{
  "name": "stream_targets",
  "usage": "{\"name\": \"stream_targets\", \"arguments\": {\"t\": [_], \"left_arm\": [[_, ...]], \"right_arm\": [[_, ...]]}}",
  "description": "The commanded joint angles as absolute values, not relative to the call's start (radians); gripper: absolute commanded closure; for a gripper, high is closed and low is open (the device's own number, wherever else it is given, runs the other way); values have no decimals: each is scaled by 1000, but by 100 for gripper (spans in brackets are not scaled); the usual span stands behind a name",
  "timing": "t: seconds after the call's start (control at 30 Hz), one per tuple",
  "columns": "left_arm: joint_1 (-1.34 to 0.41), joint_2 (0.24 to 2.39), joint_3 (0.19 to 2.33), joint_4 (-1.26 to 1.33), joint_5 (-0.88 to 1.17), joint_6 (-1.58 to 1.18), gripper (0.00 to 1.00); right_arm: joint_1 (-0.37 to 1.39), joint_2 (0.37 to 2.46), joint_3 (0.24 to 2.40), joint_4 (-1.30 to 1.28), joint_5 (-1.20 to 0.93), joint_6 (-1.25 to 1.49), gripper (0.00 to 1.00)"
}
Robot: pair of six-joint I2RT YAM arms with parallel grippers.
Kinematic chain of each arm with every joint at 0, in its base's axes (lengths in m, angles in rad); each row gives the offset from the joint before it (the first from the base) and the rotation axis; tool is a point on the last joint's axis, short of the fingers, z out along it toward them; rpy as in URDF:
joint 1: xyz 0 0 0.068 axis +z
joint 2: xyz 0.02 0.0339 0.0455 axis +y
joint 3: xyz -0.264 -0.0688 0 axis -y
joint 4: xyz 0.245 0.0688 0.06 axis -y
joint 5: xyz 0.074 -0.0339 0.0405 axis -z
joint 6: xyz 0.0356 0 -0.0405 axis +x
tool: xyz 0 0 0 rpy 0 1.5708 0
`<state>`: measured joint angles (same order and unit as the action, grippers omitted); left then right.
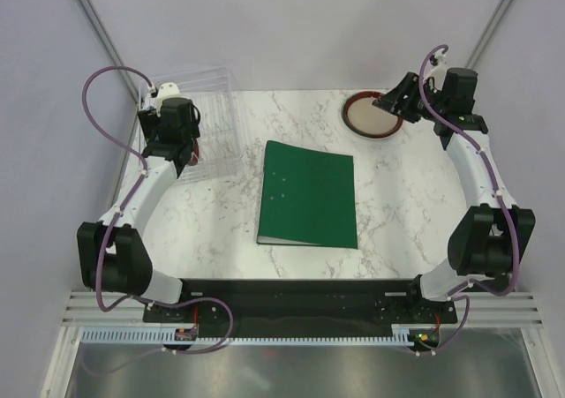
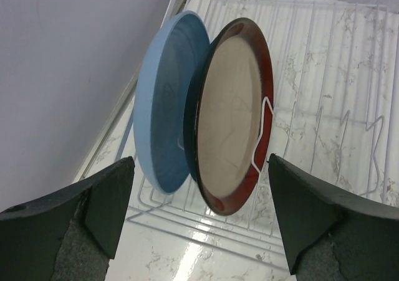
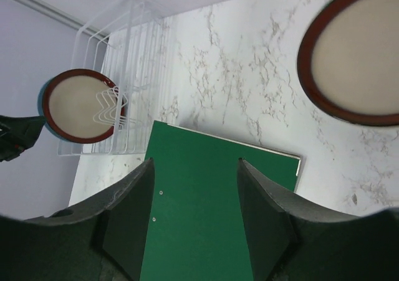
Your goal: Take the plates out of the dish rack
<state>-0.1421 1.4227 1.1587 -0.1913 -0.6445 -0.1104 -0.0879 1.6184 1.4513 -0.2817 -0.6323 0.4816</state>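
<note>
Two plates stand upright in the clear dish rack (image 2: pixel 324 75): a light blue plate (image 2: pixel 163 106) and, against it, a brown-rimmed plate with a cream centre (image 2: pixel 227 113). My left gripper (image 2: pixel 199 181) hangs open just above their edges, one finger on each side, touching neither. The rack (image 1: pixel 216 107) sits at the table's far left, under the left gripper (image 1: pixel 181 138). Another brown-rimmed plate (image 1: pixel 373 116) lies flat at the far right. My right gripper (image 3: pixel 194 169) is open and empty, raised beside that plate (image 3: pixel 358 60). The racked plate (image 3: pixel 81 105) also shows in the right wrist view.
A green binder (image 1: pixel 309 193) lies flat mid-table between the rack and the flat plate, and fills the space under the right fingers (image 3: pixel 134 212). The enclosure's wall runs close along the rack's left side (image 2: pixel 62 75).
</note>
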Motion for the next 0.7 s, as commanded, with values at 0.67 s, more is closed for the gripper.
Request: {"name": "stream_targets", "arguments": {"t": [0.67], "left_arm": [[-78, 1690, 1371, -198, -589, -140, 14]], "right_arm": [[-106, 1463, 1310, -268, -646, 428, 37]]}}
